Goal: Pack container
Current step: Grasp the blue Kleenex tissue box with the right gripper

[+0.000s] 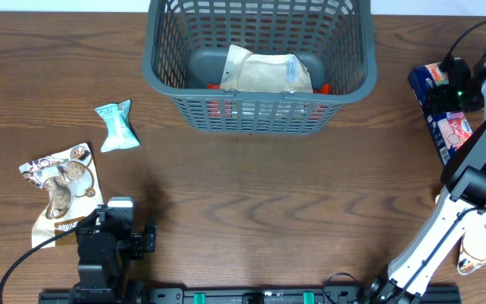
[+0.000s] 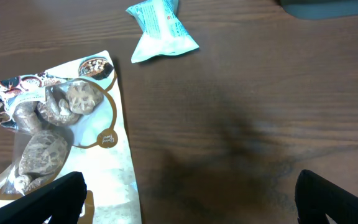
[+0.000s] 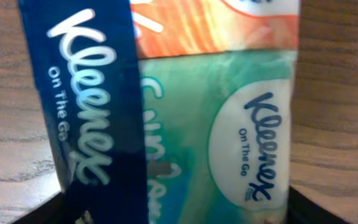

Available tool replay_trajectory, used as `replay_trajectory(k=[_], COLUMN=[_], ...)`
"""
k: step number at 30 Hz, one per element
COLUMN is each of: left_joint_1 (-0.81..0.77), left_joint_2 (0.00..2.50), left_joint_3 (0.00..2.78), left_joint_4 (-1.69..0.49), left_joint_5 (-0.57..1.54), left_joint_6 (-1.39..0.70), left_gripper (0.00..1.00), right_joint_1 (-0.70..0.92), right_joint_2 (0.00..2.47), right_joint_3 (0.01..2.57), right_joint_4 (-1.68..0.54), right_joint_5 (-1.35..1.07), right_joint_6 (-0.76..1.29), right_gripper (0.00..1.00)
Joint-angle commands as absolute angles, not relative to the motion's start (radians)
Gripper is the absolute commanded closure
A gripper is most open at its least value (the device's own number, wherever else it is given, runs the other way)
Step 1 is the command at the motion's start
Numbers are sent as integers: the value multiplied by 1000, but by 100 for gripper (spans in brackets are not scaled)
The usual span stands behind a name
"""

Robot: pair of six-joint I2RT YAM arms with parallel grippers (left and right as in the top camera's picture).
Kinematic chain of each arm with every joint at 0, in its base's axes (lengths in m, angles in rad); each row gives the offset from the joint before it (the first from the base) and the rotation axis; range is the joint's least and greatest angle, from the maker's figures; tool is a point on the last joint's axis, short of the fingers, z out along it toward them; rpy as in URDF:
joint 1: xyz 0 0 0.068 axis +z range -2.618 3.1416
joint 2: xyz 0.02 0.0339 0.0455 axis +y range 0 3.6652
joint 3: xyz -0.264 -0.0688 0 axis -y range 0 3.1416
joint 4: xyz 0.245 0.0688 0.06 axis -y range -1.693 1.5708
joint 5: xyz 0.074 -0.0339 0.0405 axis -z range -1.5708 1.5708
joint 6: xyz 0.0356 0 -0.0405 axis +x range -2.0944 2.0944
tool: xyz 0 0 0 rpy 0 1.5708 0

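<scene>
The container (image 1: 260, 114), a dark grey slatted basket, stands at the back centre with a beige pouch (image 1: 264, 74) lying inside. At the far right lies a Kleenex tissue pack (image 1: 441, 114), blue, green and orange. My right gripper (image 1: 461, 95) is down over the Kleenex tissue pack (image 3: 229, 124), and in the right wrist view the gripper (image 3: 176, 208) has a finger pressed against each long side of it. My left gripper (image 2: 191, 199) hangs open over bare wood near the front left, one fingertip (image 2: 55, 199) above a cookie bag (image 2: 61, 137).
A teal snack pack (image 1: 116, 125) lies left of the basket; it appears again as the teal snack pack (image 2: 161, 28) in the left wrist view. The cookie bag (image 1: 62, 190) lies at the front left. A tan pouch (image 1: 479, 247) sits under the right arm.
</scene>
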State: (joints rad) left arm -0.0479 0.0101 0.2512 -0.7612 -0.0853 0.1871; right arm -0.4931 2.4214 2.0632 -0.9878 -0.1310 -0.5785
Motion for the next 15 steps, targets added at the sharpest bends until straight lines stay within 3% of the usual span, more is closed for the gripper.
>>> replay_trajectory(k=[1, 5, 8, 13, 15], left_joint_1=[-52, -52, -52, -52, -52], left_joint_2=[4, 4, 4, 4, 4], left_joint_3=[257, 257, 257, 257, 257], left_joint_4=[-764, -764, -764, -764, -764], left_joint_5=[-86, -86, -86, -86, -84], left_joint_6=[182, 182, 182, 181, 178], left_gripper=[1, 1, 1, 1, 1], right_joint_1=[-492, -492, -492, -491, -489], right_joint_2=[2437, 2437, 2437, 2430, 2416], right_joint_3=[2061, 2061, 2061, 2063, 2072], right_joint_4=[-989, -994, -1001, -1001, -995], right_joint_5=[-139, -140, -157, -229, -264], right_joint_6=[-572, -566, -554, -502, -470], right_gripper=[44, 62, 87, 87, 94])
